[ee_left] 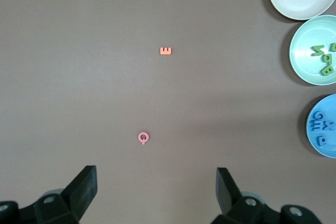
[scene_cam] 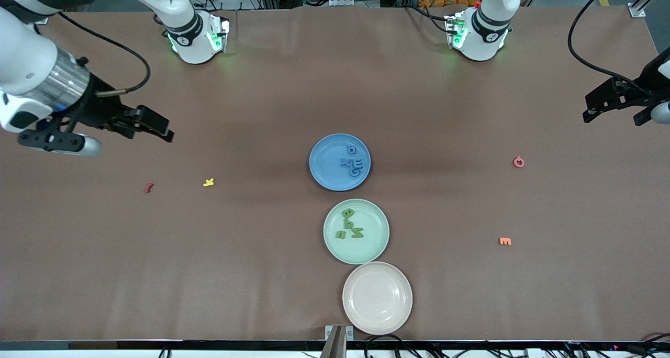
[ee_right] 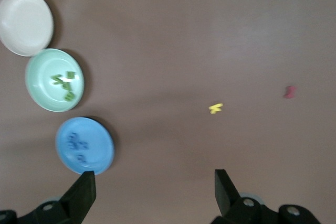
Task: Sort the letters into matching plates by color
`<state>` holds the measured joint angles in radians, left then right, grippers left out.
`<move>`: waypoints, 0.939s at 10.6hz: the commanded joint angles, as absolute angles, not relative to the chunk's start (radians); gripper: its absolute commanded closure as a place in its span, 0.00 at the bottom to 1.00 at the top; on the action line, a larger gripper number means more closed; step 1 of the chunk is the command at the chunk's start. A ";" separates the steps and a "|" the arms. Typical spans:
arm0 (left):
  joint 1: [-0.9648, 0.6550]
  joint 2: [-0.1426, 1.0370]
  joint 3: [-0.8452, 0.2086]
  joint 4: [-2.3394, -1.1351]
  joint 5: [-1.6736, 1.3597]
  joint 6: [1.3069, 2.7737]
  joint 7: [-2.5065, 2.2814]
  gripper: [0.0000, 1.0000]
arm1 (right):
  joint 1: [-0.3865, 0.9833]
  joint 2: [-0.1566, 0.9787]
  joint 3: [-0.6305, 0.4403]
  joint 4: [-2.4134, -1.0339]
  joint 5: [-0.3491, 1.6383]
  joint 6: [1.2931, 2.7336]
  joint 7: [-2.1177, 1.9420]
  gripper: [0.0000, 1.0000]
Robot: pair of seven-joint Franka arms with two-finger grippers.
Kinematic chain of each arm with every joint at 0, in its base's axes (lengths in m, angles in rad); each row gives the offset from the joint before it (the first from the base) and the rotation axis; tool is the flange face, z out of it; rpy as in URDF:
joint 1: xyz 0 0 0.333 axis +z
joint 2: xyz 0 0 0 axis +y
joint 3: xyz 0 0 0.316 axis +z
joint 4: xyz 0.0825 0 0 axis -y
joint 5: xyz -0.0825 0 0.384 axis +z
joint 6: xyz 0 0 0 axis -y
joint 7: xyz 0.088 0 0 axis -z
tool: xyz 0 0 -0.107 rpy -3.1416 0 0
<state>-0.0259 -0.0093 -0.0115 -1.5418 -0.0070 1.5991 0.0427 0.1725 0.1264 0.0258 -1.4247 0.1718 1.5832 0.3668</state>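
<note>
On the blue plate (scene_cam: pixel 322 164) you see four blue letters (scene_cam: pixel 352 163); green letters (scene_cam: pixel 349 224) lie in the green plate (scene_cam: pixel 366 248). Left gripper (ee_left: pixel 157 187) and right gripper (ee_right: pixel 155 190) are wide open, empty, at their table ends.

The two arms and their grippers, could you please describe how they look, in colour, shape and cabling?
Both arms are glossy white with rounded segments and black joint rings; green lights glow at their bases. The right arm carries a silver metallic wrist section and a black cable looping to it. The right gripper and the left gripper are black, with angular wedge-shaped fingers; black cables trail to the left one.
</note>
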 commanded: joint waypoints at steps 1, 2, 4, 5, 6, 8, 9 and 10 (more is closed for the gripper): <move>-0.023 -0.009 -0.014 -1.540 -0.032 1.603 0.052 0.00 | 0.150 0.065 0.025 -1.463 0.066 1.523 0.212 0.00; -0.023 -0.009 -0.015 -1.540 -0.031 1.603 0.052 0.00 | 0.128 0.055 0.023 -1.465 0.066 1.502 0.181 0.00; -0.023 -0.008 -0.015 -1.540 -0.032 1.603 0.051 0.00 | 0.101 0.049 0.008 -1.471 0.061 1.490 0.099 0.00; -0.023 -0.008 -0.015 -1.540 -0.031 1.603 0.052 0.00 | 0.089 0.046 0.003 -1.471 0.049 1.489 0.062 0.00; -0.025 -0.006 -0.015 -1.540 -0.031 1.603 0.052 0.00 | 0.068 0.043 0.006 -1.471 0.049 1.493 0.055 0.00; -0.023 -0.005 -0.015 -1.539 -0.031 1.603 0.052 0.00 | 0.028 0.019 0.011 -1.508 0.046 1.502 0.051 0.00; -0.023 -0.005 -0.015 -1.539 -0.029 1.603 0.052 0.00 | 0.019 0.017 0.011 -1.512 0.028 1.505 0.049 0.00; -0.023 -0.005 -0.015 -1.540 -0.029 1.603 0.052 0.00 | 0.018 0.015 0.011 -1.513 0.008 1.506 0.043 0.00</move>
